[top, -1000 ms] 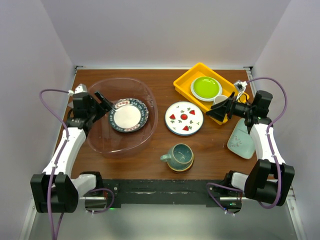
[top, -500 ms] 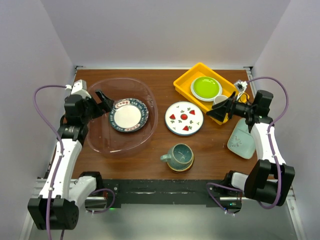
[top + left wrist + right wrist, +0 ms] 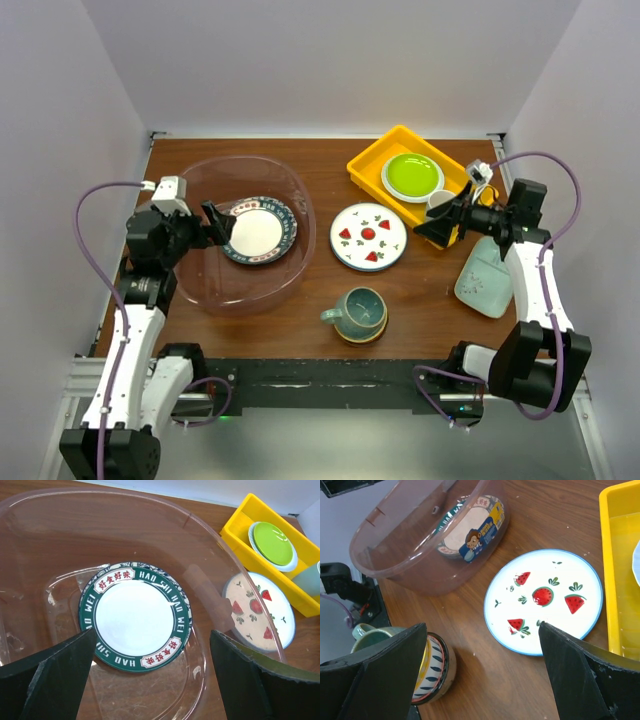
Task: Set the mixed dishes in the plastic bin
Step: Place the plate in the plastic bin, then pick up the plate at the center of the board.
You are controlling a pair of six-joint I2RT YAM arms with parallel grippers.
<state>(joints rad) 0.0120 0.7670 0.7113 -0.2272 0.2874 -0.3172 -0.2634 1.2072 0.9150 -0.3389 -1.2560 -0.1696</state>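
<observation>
The plastic bin (image 3: 228, 287) stands at the left, and a plate with a dark lettered rim (image 3: 257, 231) lies flat inside it on top of a blue-patterned plate whose edge peeks out (image 3: 111, 568). My left gripper (image 3: 213, 225) hovers open over the bin's left side, just short of the lettered plate (image 3: 135, 616), holding nothing. A white plate with red fruit (image 3: 368, 237) lies mid-table. A teal mug (image 3: 358, 313) sits in a striped bowl (image 3: 432, 672) near the front. A pale mint dish (image 3: 483, 280) lies at the right. My right gripper (image 3: 430, 228) hangs open and empty beside the fruit plate (image 3: 543, 601).
A yellow tray (image 3: 372, 165) at the back right holds a lime-green plate (image 3: 412, 175) and a small white cup (image 3: 440, 200), right behind my right gripper. Grey walls close in the table on three sides.
My left gripper has opened wider and shifted a little to the right over the bin, its wrist drawn back towards me. The lettered plate lies still. The right arm has barely moved.
</observation>
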